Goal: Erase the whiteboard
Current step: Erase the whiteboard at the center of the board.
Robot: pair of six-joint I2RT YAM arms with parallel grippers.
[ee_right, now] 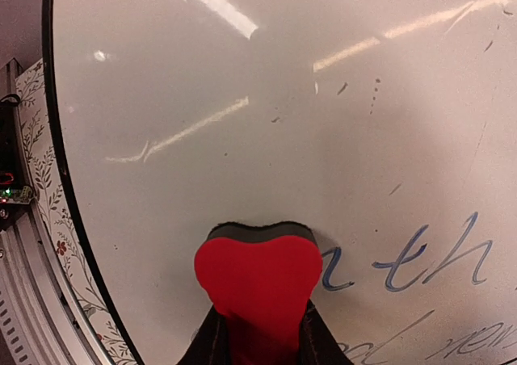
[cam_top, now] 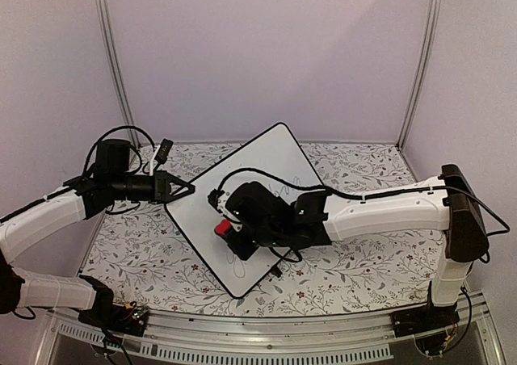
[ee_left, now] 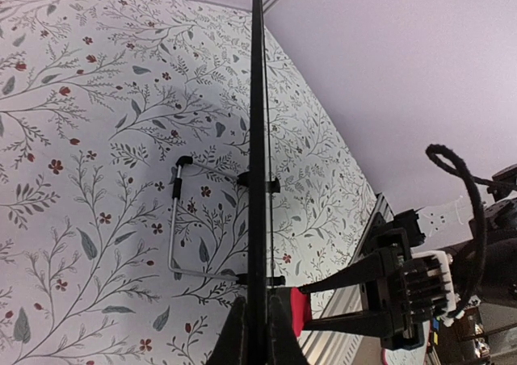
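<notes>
The whiteboard (cam_top: 271, 157) is held up at a tilt, turned like a diamond, over the floral table. My left gripper (cam_top: 187, 189) is shut on its left edge; in the left wrist view the black frame (ee_left: 257, 98) runs edge-on between my fingers (ee_left: 236, 337). My right gripper (cam_top: 229, 226) is shut on a red eraser (cam_top: 220, 228) pressed to the board's lower left part. In the right wrist view the eraser (ee_right: 258, 280) sits on the glossy surface (ee_right: 242, 98) just left of blue handwriting (ee_right: 404, 264). More faint writing (ee_right: 468, 337) runs below that. The red eraser (ee_left: 300, 310) also shows from the left wrist.
A wire stand (ee_left: 174, 220) juts from the board's underside above the floral cloth (cam_top: 145, 252). An aluminium rail (cam_top: 266, 333) runs along the near edge. Metal posts (cam_top: 113, 58) stand at the back corners. A black cable (cam_top: 355, 194) loops over the right arm.
</notes>
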